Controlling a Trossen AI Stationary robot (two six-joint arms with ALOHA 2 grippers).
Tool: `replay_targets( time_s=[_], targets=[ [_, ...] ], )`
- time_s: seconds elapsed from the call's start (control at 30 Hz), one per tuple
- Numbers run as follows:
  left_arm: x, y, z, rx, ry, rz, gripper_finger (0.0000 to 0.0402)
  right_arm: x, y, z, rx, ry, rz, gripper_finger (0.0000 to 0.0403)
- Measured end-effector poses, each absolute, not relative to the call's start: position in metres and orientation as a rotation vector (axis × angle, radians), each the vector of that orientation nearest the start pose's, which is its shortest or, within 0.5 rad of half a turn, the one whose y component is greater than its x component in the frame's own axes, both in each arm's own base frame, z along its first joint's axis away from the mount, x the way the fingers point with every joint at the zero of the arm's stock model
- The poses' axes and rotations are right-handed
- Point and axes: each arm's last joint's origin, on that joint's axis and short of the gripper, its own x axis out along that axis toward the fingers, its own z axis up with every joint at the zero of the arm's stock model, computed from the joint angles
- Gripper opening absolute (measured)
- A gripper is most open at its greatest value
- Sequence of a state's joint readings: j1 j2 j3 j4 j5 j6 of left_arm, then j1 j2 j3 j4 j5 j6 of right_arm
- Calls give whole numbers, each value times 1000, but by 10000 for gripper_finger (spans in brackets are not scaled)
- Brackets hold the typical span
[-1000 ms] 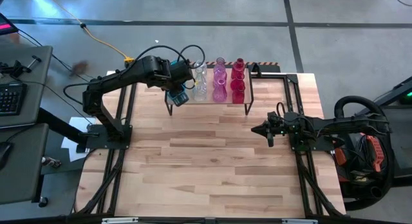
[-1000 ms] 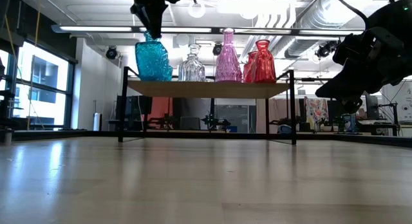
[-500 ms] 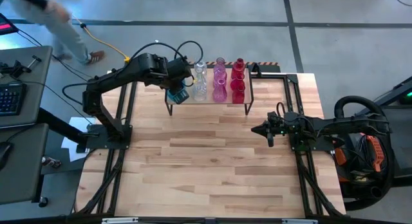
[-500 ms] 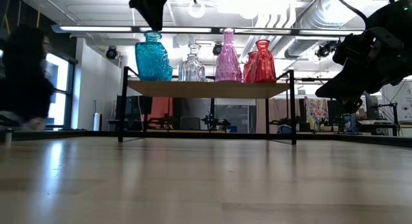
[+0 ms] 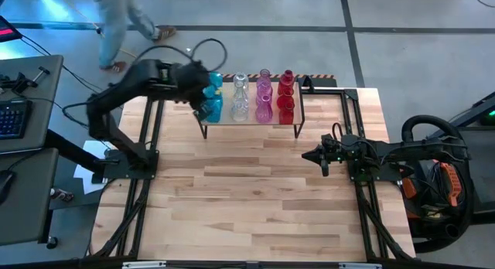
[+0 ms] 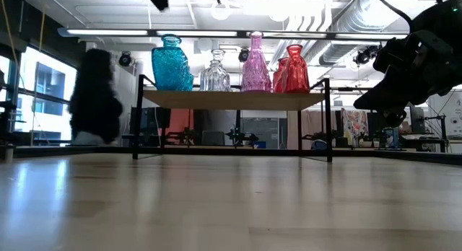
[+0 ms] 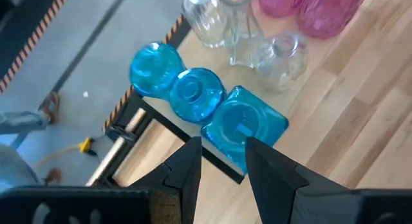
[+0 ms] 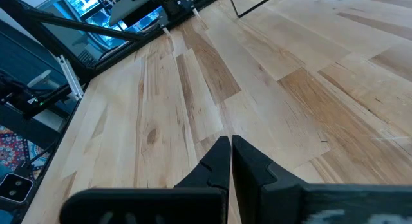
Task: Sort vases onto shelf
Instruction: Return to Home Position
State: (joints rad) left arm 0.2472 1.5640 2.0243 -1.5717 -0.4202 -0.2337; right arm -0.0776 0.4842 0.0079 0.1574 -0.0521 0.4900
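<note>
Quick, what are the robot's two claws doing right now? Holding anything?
Left gripper: open, empty, above the blue vases.
Right gripper: shut, holding nothing, over the table.

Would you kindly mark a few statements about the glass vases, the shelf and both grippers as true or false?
1. The left gripper grips a vase. False: it is open and empty, above the teal-blue glass vases.
2. On the small wood-topped shelf, the vases stand grouped by colour: teal-blue, then clear vases, pink vases and red vases. True.
3. The right gripper is shut over the wooden slat table, apart from the shelf. True.
4. A red vase lies on the table. False: the red vases stand on the shelf.
</note>
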Motion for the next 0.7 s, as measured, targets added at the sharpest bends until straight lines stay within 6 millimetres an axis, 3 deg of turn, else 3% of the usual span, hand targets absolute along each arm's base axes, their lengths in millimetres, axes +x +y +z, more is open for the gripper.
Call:
replay_targets(
  time_s=[0.17,0.3,0.53,0.7],
  targets=[
    [197,47,470,-86,900,743,113,123,-8,137,506,305,-102,0],
    [159,24,467,-76,809,775,113,123,-8,137,506,306,-103,0],
    [108,-2,425,-113,586,766,113,123,-8,137,507,306,-102,0],
    [93,-7,381,-159,422,713,113,123,-8,137,506,305,-103,0]
  ],
)
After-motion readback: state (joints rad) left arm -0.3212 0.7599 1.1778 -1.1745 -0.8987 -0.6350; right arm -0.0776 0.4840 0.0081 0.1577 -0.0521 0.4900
